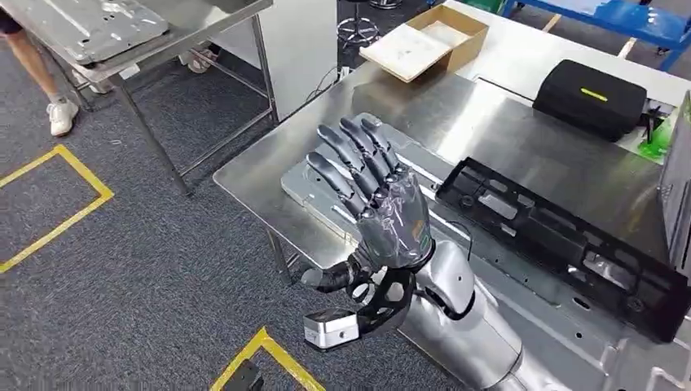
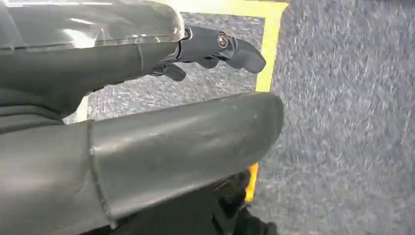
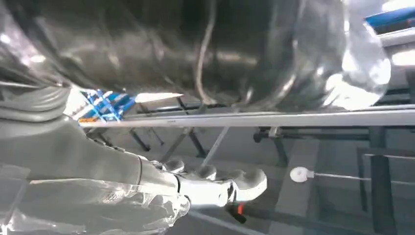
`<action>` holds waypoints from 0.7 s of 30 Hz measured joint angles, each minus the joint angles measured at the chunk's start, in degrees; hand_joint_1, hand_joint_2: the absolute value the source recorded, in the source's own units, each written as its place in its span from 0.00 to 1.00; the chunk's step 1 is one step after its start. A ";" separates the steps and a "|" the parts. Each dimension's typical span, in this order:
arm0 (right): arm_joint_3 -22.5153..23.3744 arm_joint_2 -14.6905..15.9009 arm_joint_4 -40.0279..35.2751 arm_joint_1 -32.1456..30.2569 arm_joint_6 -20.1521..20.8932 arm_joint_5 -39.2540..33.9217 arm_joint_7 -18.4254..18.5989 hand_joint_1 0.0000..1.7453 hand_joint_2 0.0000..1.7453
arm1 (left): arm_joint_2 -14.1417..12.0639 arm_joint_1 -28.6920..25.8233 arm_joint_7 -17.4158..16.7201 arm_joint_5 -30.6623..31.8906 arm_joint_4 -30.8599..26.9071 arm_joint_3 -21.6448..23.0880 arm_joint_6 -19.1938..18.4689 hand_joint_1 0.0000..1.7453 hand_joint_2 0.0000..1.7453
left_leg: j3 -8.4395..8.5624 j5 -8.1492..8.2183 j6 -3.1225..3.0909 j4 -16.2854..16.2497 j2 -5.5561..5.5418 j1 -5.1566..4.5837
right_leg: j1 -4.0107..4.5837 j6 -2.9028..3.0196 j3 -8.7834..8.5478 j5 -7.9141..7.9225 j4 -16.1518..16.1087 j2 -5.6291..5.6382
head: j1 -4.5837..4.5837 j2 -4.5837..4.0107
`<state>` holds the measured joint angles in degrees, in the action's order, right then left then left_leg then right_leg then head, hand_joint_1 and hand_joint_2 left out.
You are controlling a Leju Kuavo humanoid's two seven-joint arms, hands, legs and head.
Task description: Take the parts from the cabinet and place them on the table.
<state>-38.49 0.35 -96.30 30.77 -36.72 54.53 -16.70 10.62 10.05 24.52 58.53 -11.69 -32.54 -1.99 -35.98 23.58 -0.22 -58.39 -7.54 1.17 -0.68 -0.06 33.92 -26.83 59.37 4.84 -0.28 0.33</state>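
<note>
My right hand [image 1: 379, 204] hovers above the steel table [image 1: 253, 167], back up, fingers spread and straight, holding nothing. Under it lies a flat silver metal plate [image 1: 322, 195]. A long black plastic frame part [image 1: 562, 236] lies to its right, and a large silver sheet-metal panel [image 1: 587, 326] lies along the near right, beside my forearm. In the right wrist view the hand [image 3: 210, 186] looks pale, its fingers stretched in front of the dark floor and table legs. My left hand [image 2: 127, 98] hangs over the carpet, thumb and fingers extended and empty.
A cardboard box [image 1: 428, 41] and a black case [image 1: 591, 98] sit at the table's far end. Another metal table [image 1: 138, 49] carrying a sheet part stands at the back left, with a person's leg and white shoe [image 1: 61, 114] beside it. Yellow floor tape [image 1: 73, 187] marks the carpet.
</note>
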 joint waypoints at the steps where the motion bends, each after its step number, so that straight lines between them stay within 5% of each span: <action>1: -0.02 0.00 0.00 0.04 -0.02 0.02 0.00 0.00 0.00 | 0.00 -0.18 0.00 0.02 0.00 0.00 0.00 0.00 0.00 | -0.06 -0.25 0.49 0.27 -0.82 0.01 | 0.05 0.24 -0.28 0.17 -0.21 -0.75 | 0.00 0.00; 2: -0.07 -0.02 -0.02 0.05 0.00 0.00 0.00 0.00 0.00 | -0.11 -0.28 0.00 0.02 0.00 0.00 -0.02 0.00 0.00 | -0.20 -0.18 0.72 0.15 -0.82 -0.08 | -0.74 0.65 -0.65 0.53 -1.02 -1.68 | 0.02 0.00; 3: -0.07 -0.05 -0.02 0.01 0.00 0.02 0.00 0.00 0.00 | -0.07 -0.47 0.00 0.02 0.00 0.02 -0.02 0.00 0.00 | -0.50 0.70 0.92 -1.07 2.82 -0.45 | -0.61 0.94 -1.05 0.64 -1.40 -2.55 | 0.13 0.00; 4: -0.07 -0.05 -0.02 0.06 -0.07 0.00 0.00 0.00 0.00 | -0.07 -0.40 0.00 0.04 0.00 0.02 -0.02 0.00 0.00 | -1.84 2.54 1.11 -3.91 5.18 -0.45 | -0.50 1.23 -1.16 0.56 -1.46 -3.32 | 0.35 0.00; 5: -0.07 -0.02 -0.02 0.00 -0.04 0.02 0.00 0.00 0.00 | -0.07 -0.26 0.00 0.02 0.00 0.02 -0.02 0.00 0.00 | -4.09 4.99 1.31 -8.65 6.31 -0.32 | -0.27 1.41 -1.15 0.48 -1.41 -4.39 | 0.35 0.00; 7: -0.09 -0.02 0.02 -0.24 -0.04 0.02 0.00 0.00 0.00 | -0.07 -0.29 0.00 0.02 0.00 0.02 -0.02 0.00 0.00 | -7.71 7.78 1.68 -16.24 6.88 -0.10 | -0.09 1.69 -1.11 0.27 -1.30 -6.30 | 0.35 0.00; 8: -0.11 -0.02 0.02 -0.28 -0.04 0.02 0.00 0.00 0.00 | -0.07 -0.43 0.00 0.02 0.00 0.02 -0.02 0.00 0.00 | -8.04 7.44 1.83 -17.06 7.03 0.00 | -0.07 1.66 -1.11 0.19 -1.22 -7.10 | 0.35 0.00; 9: -0.11 -0.02 0.02 -0.27 -0.04 0.02 0.00 0.00 0.00 | -0.09 -0.58 0.00 0.02 0.00 0.00 -0.02 0.00 0.00 | -6.93 5.85 1.90 -15.00 7.23 0.09 | -0.08 1.59 -1.12 0.03 -1.08 -7.86 | 0.35 0.00; 11: -0.11 -0.05 0.02 -0.26 -0.07 0.02 0.00 0.00 0.00 | -0.17 -0.61 0.00 0.02 0.00 0.02 -0.02 0.00 0.00 | -1.68 1.28 1.72 -5.57 8.50 0.11 | -0.11 1.29 -1.25 -0.44 -0.68 -9.18 | 0.35 0.00; 12: -0.11 -0.05 0.00 -0.25 -0.07 0.02 0.00 0.00 0.00 | -0.17 -0.51 0.00 0.00 0.00 0.00 -0.02 0.00 0.00 | 0.53 0.63 1.44 -1.05 10.84 -0.04 | 0.03 1.02 -1.38 -0.74 -0.40 -9.78 | 0.35 0.00; 13: -0.11 -0.02 0.00 -0.23 -0.09 0.02 0.00 0.00 0.00 | -0.17 -0.35 0.06 0.00 0.00 0.02 -0.02 0.00 0.00 | 0.99 1.16 0.81 -0.50 11.49 -0.81 | 0.54 0.61 -1.27 -1.00 -0.18 -10.18 | 0.35 0.00; 17: -0.13 -0.05 0.00 -0.15 -0.13 0.02 0.00 0.00 0.00 | -0.17 -0.66 0.17 -0.39 0.00 0.00 0.07 0.00 0.00 | 0.78 0.83 -0.55 -0.08 9.00 -0.60 | 0.59 -0.34 -1.91 -1.23 -0.48 -11.99 | 0.30 0.00; 19: -0.15 -0.05 -0.04 -0.07 -0.31 0.00 0.00 0.00 0.00 | -0.15 -0.72 0.26 -0.59 0.00 0.00 0.17 0.00 0.00 | 1.07 0.43 -1.22 0.41 7.96 -0.22 | -0.08 -1.06 -0.72 -3.71 2.59 -7.03 | 0.30 0.00; 21: -0.13 0.11 0.09 -0.24 -0.33 0.02 0.00 0.00 0.00 | -0.15 -0.40 0.28 -0.81 0.00 0.00 0.30 0.00 0.00 | 0.90 0.35 -1.59 0.39 6.87 -0.21 | -0.11 -1.25 3.73 -8.23 11.69 -5.24 | 0.30 0.00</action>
<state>-38.62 0.46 -96.22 30.53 -37.05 54.55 -16.70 10.47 9.64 24.81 57.72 -11.69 -32.54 -1.68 -35.08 23.93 -1.82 -58.01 -0.66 0.96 -0.78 -1.32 37.65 -35.06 71.06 -0.39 0.02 0.33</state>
